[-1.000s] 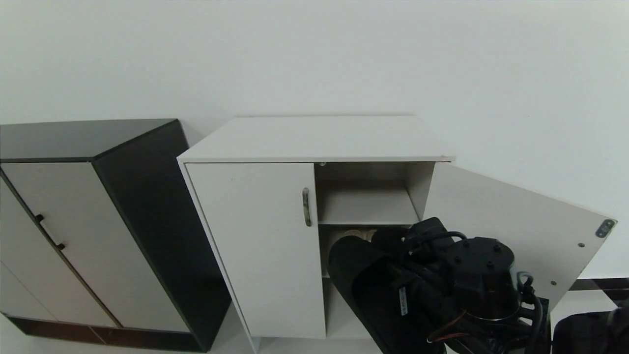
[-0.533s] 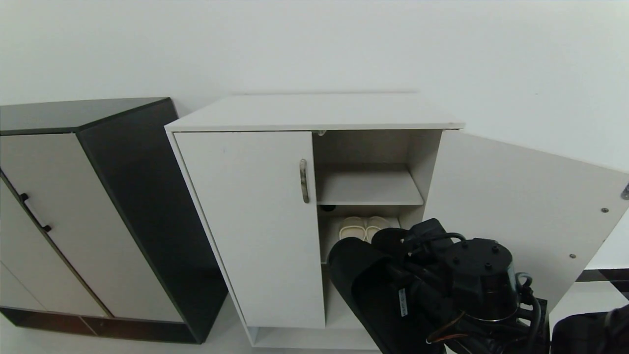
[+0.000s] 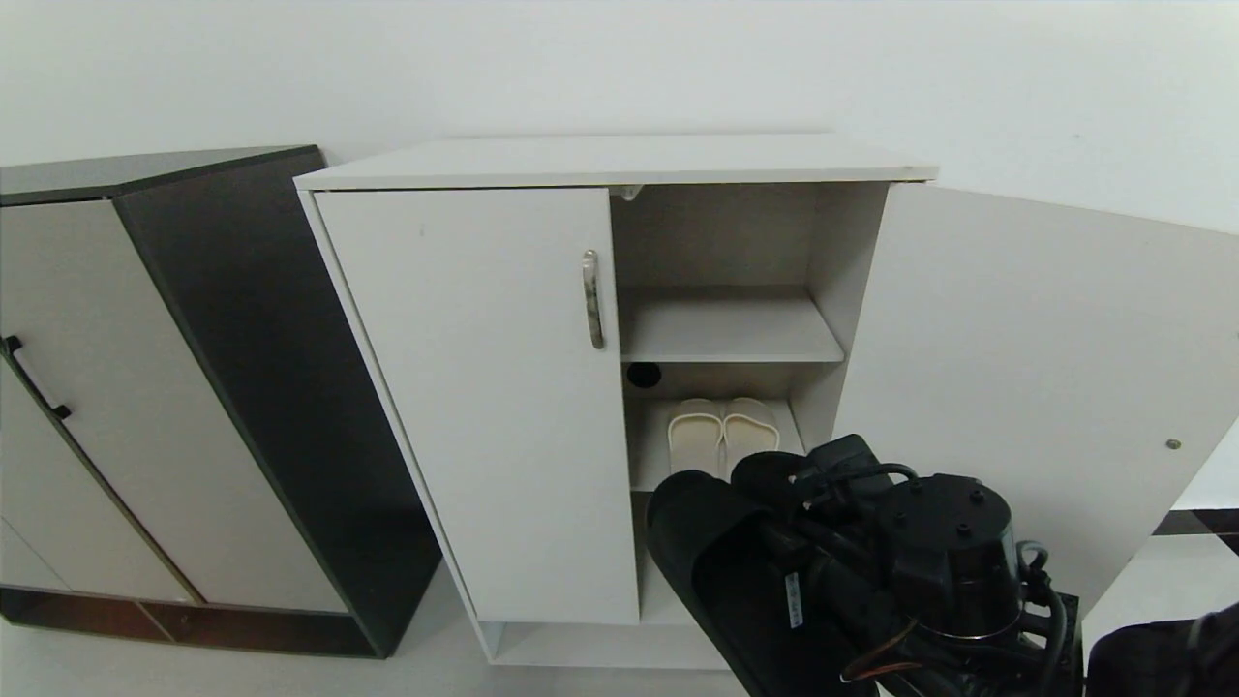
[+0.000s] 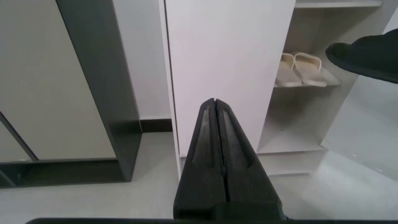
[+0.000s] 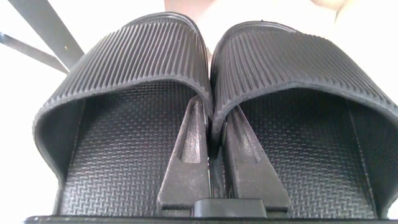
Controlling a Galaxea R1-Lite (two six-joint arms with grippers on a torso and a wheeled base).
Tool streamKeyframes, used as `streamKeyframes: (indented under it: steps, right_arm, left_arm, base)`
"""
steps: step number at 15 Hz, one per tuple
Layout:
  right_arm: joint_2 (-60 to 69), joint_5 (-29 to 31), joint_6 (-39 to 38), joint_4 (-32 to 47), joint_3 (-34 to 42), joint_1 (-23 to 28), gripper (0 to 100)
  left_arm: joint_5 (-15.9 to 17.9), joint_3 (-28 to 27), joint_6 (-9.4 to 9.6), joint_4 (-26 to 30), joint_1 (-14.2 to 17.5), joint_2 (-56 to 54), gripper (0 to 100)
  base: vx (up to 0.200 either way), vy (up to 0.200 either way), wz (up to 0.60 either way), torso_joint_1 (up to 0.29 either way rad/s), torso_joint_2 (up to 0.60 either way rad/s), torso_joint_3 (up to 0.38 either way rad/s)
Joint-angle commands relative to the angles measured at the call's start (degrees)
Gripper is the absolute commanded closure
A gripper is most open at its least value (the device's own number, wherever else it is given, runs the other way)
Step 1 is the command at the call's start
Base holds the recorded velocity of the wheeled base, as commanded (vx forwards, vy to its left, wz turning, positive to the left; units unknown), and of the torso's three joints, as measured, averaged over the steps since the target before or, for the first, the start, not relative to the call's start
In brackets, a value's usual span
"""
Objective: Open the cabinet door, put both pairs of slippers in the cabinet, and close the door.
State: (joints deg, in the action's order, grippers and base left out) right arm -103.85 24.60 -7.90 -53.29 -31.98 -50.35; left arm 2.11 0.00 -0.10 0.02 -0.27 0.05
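**One pair shelved, the second in hand, door yet to close**

The cabinet [image 3: 619, 160] stands with its right door [image 3: 1026, 368] swung wide open and its left door [image 3: 484, 387] shut, so the opening step is done. A pale pair of slippers [image 3: 722, 436] lies side by side on the middle shelf, toes toward the back. The black pair [image 3: 716, 571] is not in yet. The right tool [image 5: 214, 118] is clenched on the two inner walls where the slippers meet, holding them near the open right half, in front of the lower compartments. The left tool [image 4: 214, 106] is pressed shut on nothing and hangs low before the closed left door.

By my reading, about half the work remains: the black pair must go inside and be let go, the arm must come out, and the door must be swung to.

Against the earlier frames the whole head view has shifted. The cabinet sits higher and larger in it, and the middle shelf with the pale pair has come fully into sight. That is the camera moving, not the furniture. The right arm and its black pair keep the same place in the view.
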Motion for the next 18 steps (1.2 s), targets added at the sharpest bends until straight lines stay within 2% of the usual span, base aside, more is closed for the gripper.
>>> streamKeyframes:
  steps: [1, 4, 12, 14, 18]
  right_arm:
    - [-0.4, 0.0, 0.8, -1.6, 1.0, -0.3, 100]
    - [-1.6, -0.3, 1.1, -5.0, 2.0, -0.4, 100]
    - [-1.7, -2.1, 1.1, -5.9, 2.6, -0.7, 100]
    - [-1.7, -3.4, 1.1, -6.4, 3.1, -0.8, 100]
    - [-2.4, -4.4, 1.7, -8.9, 4.1, -0.9, 100]
  left_arm:
    - [0.0, 0.0, 0.01, 0.1, 0.0, 0.0, 100]
    - [0.0, 0.0, 0.01, 0.1, 0.0, 0.0, 100]
    - [0.0, 0.0, 0.01, 0.1, 0.0, 0.0, 100]
    - [0.0, 0.0, 0.01, 0.1, 0.0, 0.0, 100]
    - [0.0, 0.0, 0.01, 0.1, 0.0, 0.0, 100]
  base:
    - [0.0, 0.0, 0.0, -0.027, 0.05, 0.076]
    - [0.0, 0.0, 0.0, -0.014, 0.1, 0.09]
    - [0.0, 0.0, 0.0, 0.0, 0.0, 0.0]
    - [0.0, 0.0, -0.6, 0.005, 0.0, 0.005]
    - [0.0, 0.0, 0.0, 0.0, 0.0, 0.0]
